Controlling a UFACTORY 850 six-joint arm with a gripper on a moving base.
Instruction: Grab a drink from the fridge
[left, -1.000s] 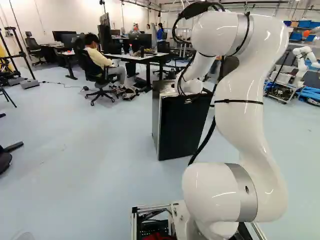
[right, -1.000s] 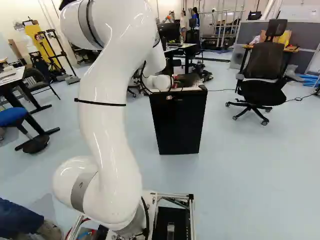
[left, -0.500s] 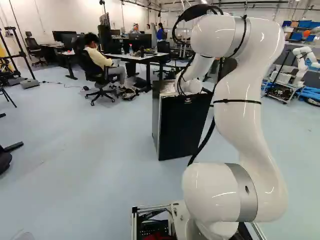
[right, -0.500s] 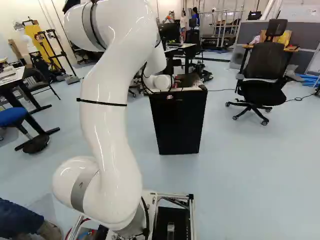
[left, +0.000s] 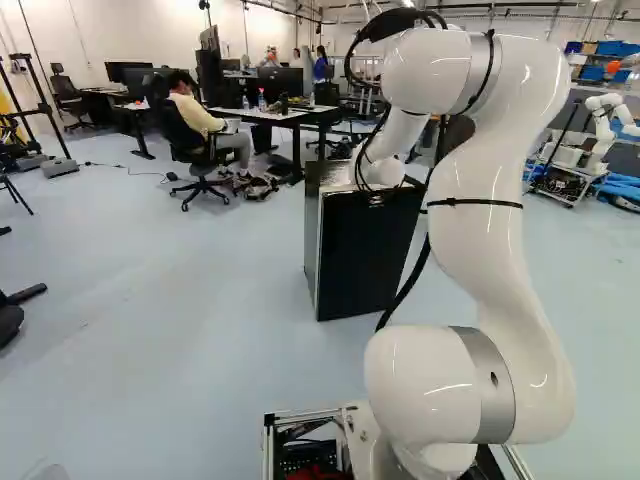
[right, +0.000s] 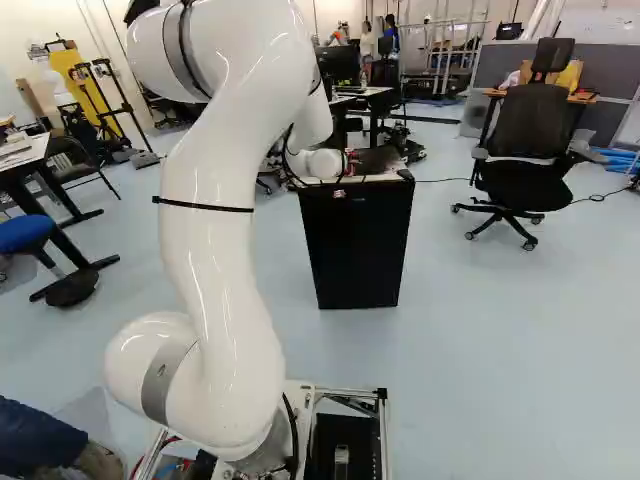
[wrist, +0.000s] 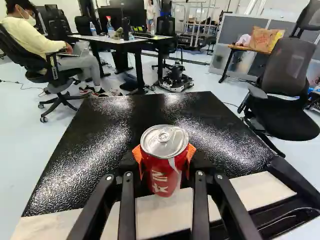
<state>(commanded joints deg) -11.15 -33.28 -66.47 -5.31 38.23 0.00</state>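
In the right base view my gripper (right: 354, 165) is small and partly hidden at the top of the black fridge (right: 355, 245), beyond the white wrist. The wrist view shows the gripper (wrist: 165, 159) shut on a red drink can (wrist: 162, 175), with an orange pad against each side. The can stands upright, its silver lid facing up toward the camera. Beneath and around it lies the fridge's black textured top (wrist: 100, 145) with a pale front strip. The fridge door's front is closed in both base views.
An office chair (right: 525, 150) stands right of the fridge in the right base view. Behind the fridge are desks (left: 285, 115) and a seated person. At the far right of the left base view stands another robot (left: 603, 130).
My arm's upper part has shifted slightly, leftward in the left base view and rightward in the right one, mostly in the earlier half second. The base and fridge have stayed put.
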